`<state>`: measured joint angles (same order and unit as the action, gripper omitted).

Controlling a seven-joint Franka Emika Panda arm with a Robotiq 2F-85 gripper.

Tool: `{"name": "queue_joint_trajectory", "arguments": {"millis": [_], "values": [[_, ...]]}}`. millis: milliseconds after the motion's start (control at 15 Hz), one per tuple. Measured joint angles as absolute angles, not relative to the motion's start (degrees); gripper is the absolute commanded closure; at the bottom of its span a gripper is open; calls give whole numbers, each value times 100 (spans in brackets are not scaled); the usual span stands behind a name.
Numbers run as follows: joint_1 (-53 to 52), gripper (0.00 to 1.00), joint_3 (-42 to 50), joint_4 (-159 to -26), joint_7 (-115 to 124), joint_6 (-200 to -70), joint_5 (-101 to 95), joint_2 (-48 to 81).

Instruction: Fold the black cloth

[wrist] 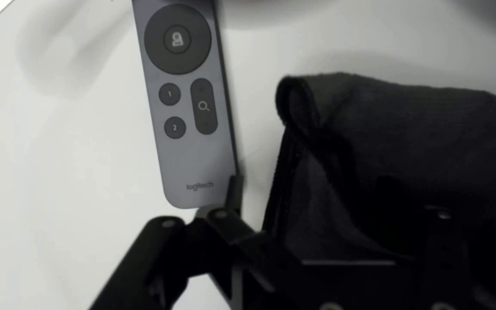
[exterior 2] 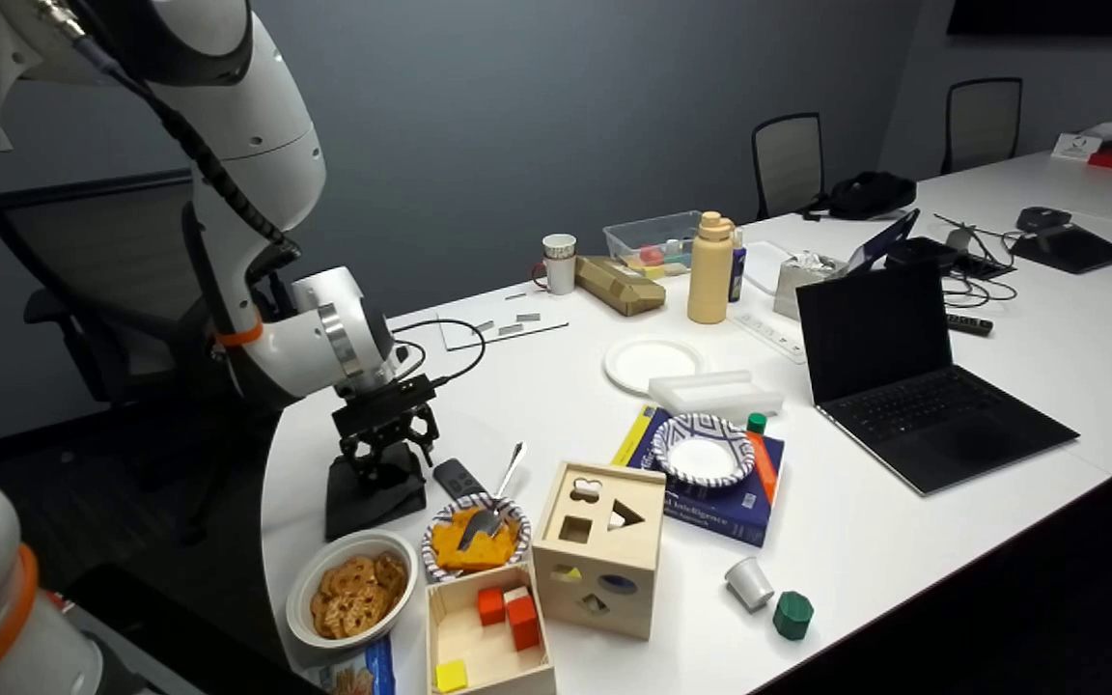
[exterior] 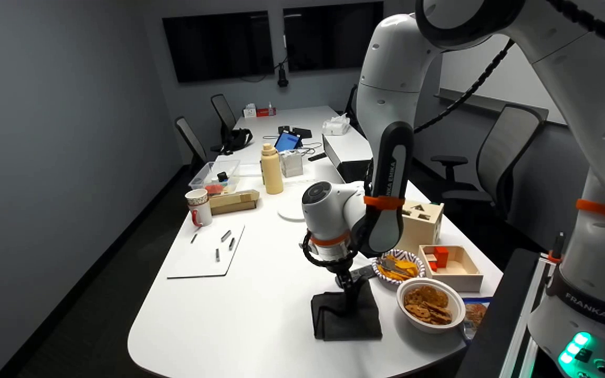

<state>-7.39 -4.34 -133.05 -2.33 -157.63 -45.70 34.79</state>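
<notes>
The black cloth (exterior: 350, 329) lies on the white table near its rounded end. It looks partly folded, with layers and a raised, curled edge that shows in the wrist view (wrist: 403, 112). It also shows in an exterior view (exterior 2: 348, 507). My gripper (exterior 2: 394, 465) points down, low over the cloth. In the wrist view the gripper (wrist: 310, 185) has its fingers apart. The left finger is beside the grey remote (wrist: 192, 159), just outside the cloth's edge. The right finger is dark against the cloth and hard to make out. Whether the fingertips touch the cloth is unclear.
A white bowl of brown snacks (exterior 2: 298, 603), a patterned bowl of orange food with a fork (exterior 2: 430, 555) and the remote stand close to the cloth. A wooden tray (exterior 2: 508, 681) and a shape-sorter cube (exterior 2: 599, 579) are beyond. A thin white board (exterior: 197, 266) lies further off.
</notes>
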Motion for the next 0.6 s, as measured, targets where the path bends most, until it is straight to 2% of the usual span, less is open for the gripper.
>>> {"name": "queue_joint_trajectory", "arguments": {"millis": [600], "values": [[-1137, 0, -317, -13055, -27, -15763, -4478, 3565]]}}
